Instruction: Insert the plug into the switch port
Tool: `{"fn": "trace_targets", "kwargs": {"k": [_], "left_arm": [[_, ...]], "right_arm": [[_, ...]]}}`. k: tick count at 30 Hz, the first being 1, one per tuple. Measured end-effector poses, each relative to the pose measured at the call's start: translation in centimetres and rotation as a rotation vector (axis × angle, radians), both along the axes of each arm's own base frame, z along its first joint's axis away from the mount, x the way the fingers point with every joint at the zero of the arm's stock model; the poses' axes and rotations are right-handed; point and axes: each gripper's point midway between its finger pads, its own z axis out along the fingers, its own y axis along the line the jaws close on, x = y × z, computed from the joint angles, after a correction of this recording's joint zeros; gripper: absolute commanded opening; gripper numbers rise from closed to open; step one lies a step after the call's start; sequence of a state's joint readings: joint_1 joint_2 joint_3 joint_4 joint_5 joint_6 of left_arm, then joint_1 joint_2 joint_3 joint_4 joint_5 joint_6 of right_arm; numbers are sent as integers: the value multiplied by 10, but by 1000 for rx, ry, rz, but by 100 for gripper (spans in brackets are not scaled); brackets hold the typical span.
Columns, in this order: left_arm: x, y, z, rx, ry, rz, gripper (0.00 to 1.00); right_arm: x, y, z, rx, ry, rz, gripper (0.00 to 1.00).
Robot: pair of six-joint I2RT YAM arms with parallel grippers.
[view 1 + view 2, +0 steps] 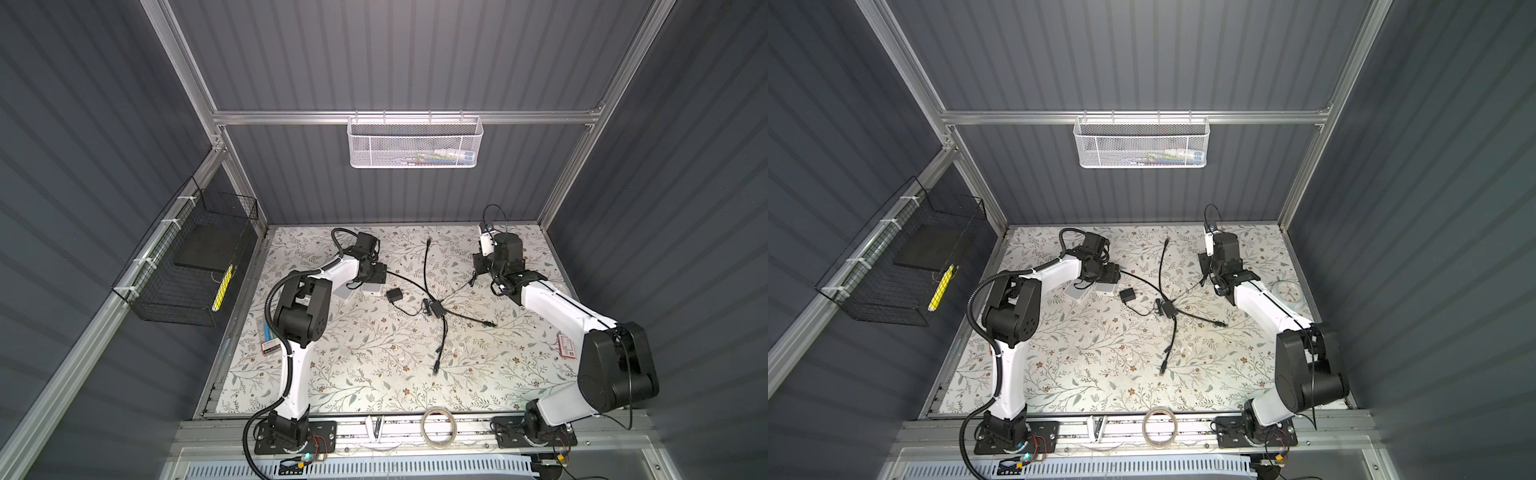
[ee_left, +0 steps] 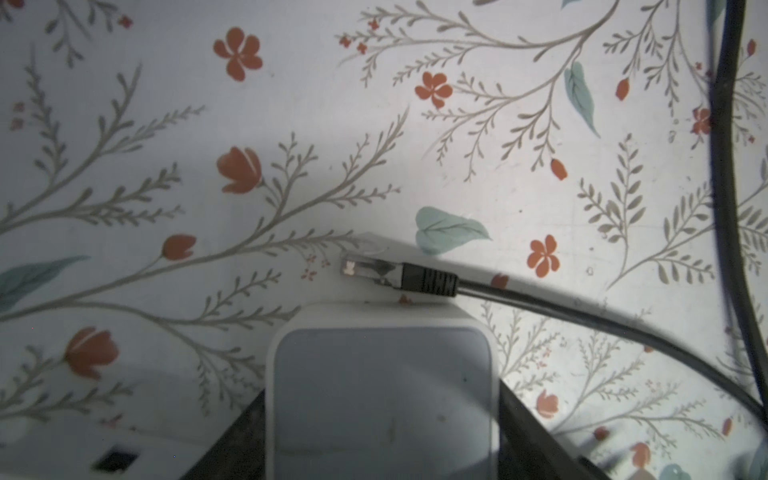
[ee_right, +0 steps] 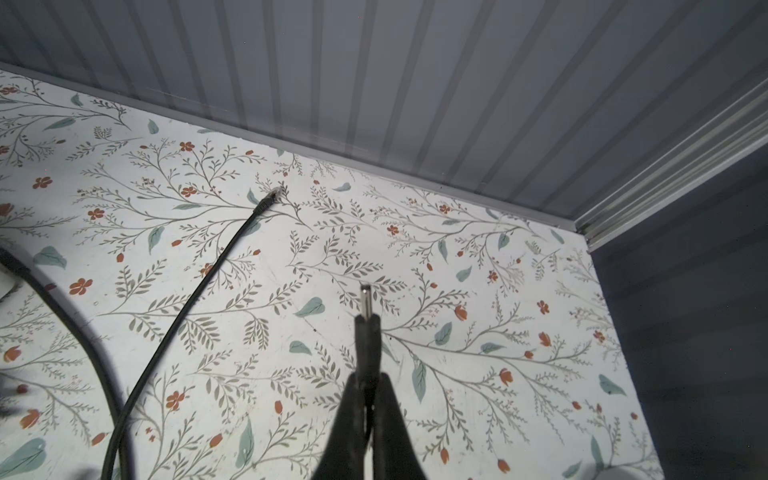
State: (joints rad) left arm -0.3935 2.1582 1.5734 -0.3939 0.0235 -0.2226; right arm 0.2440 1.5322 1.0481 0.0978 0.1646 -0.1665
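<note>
- The flowery tabletop (image 1: pixel 374 374) carries everything. I'll use the switch (image 2: pixel 382 395), the white box with rounded corners, as my reference for places.
- The left arm is the one right at the switch. Its tool (image 1: pixel 372 277) is spread wide with a dark finger (image 2: pixel 235 440) against each side of the box, so it looks like a clamp steadying it.
- The right arm is well apart from the switch, off to its right in both top views.
- A second white box (image 1: pixel 345 293) sits just beside the switch, on the side away from the right arm.
- A network cable end (image 2: pixel 399 276) lies loose on the tabletop just beside the switch, not plugged into anything.
- The right tool (image 3: pixel 368 386) is pressed together on the plug (image 3: pixel 366 316), a thin black one with a round metal tip, pinching it by the body. So the plug is up in that tool, nowhere near the switch.
- The bit that matters imo: the plug's long axis runs straight out of the fingertips and aims toward the back wall, not at the switch. The switch lies to the left of that tool in both top views. I'd guess the next move needs a swing across the middle plus a turn so the tip faces the box.
- No camera shows a port on the switch, so I can't tell which face to aim for.
</note>
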Motion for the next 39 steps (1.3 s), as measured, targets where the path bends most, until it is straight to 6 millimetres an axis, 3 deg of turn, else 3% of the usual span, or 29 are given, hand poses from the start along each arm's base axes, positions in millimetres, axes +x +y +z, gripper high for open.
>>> {"fn": "trace_targets", "kwargs": {"k": [8, 15, 24, 28, 33, 36, 39], "left_arm": [[-20, 15, 0, -3, 28, 105, 61], [-21, 12, 1, -37, 41, 190, 69], [-38, 13, -1, -47, 35, 287, 84], [-41, 9, 2, -61, 38, 295, 89], [-49, 11, 4, -44, 57, 267, 89], [-46, 11, 12, -37, 54, 212, 89], [-33, 8, 29, -53, 21, 148, 87]], "right_arm": [[19, 5, 20, -49, -45, 48, 0], [19, 28, 58, -22, -106, 168, 0], [-47, 109, 104, -7, -153, 440, 0], [-70, 122, 118, 7, -165, 492, 0], [-100, 134, 138, 50, -198, 548, 0], [-118, 144, 138, 81, -194, 591, 0], [-133, 155, 119, 110, -152, 641, 0]]}}
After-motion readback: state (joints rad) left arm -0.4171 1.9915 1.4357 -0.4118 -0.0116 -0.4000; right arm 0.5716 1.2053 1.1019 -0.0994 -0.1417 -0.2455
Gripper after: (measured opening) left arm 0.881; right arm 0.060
